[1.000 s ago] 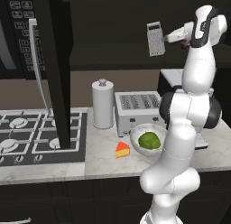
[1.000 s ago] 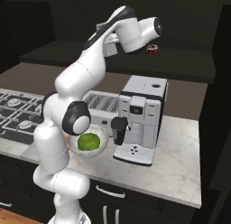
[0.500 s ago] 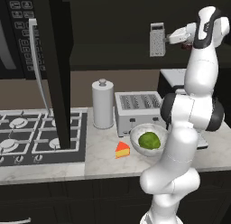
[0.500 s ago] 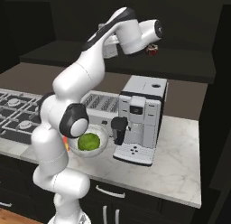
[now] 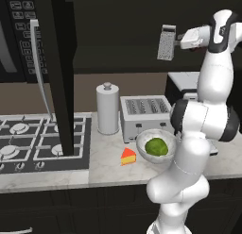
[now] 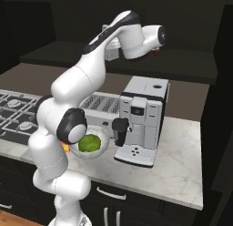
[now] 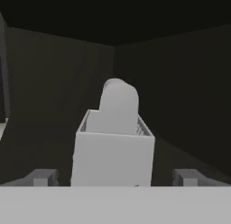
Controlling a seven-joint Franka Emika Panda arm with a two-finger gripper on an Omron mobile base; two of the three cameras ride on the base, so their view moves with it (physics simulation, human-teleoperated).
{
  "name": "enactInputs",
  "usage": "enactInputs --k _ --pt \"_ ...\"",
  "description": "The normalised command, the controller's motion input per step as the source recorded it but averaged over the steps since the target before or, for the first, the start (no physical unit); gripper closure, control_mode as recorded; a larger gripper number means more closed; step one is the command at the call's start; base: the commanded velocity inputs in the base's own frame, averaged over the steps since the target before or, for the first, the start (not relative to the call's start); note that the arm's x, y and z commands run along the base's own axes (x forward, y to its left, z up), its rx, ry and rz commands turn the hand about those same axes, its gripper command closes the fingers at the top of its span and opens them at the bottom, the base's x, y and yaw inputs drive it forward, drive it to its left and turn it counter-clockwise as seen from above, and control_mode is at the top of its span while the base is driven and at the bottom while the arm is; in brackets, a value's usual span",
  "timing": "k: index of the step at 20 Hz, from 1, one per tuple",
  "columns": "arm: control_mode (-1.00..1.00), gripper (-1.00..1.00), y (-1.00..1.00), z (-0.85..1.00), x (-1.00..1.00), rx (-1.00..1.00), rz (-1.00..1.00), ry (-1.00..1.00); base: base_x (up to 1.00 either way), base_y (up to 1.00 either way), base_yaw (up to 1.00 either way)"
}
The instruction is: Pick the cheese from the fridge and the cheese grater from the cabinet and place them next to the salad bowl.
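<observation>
1. The cheese grater [image 5: 166,42] hangs upright high up in the dark cabinet [image 5: 142,25] recess, its long axis vertical and its handle on top; it lies straight ahead of the gripper [image 5: 178,39], which points at it level from the right in the left base view; in the hand view the cheese grater [image 7: 113,146] sits square between the two finger tips.
2. The gripper has its fingers either side of the grater; it is held, as far as I can judge; carrying it back and down to the worktop looks like what remains.
3. The cheese [image 5: 128,156] already lies on the worktop [image 5: 108,167], just beside the salad bowl [image 5: 156,143] on its left; so that half of the task looks done, and the grater's place is down there, near the bowl.
4. Around the drop spot: a toaster [image 5: 144,116] behind the bowl, a tall white canister [image 5: 108,108] to its left, the stove [image 5: 42,143] further left, and a coffee machine [image 6: 142,120] close on the bowl's other side; the robot's own arm hangs over the bowl.
5. The cabinet's walls close round the grater, so the way out is straight back before any descent; a tiny dark-red round thing [image 6: 155,51] shows by the hand in the right base view.
</observation>
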Motion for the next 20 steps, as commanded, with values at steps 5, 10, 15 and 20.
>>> enactInputs --k 5,10,15,20 --pt "-1.00 -1.00 0.00 0.00 0.00 0.00 0.00 -0.11 0.00 0.00 0.00" --pt "-1.00 -1.00 0.00 0.00 0.05 0.00 0.00 0.00 0.00 0.00 0.00" --pt "-1.00 -1.00 0.00 0.00 0.09 0.00 0.00 0.00 0.00 0.00 0.00" --pt "-1.00 -1.00 0.00 0.00 0.16 0.00 0.01 0.00 0.00 0.00 0.00"
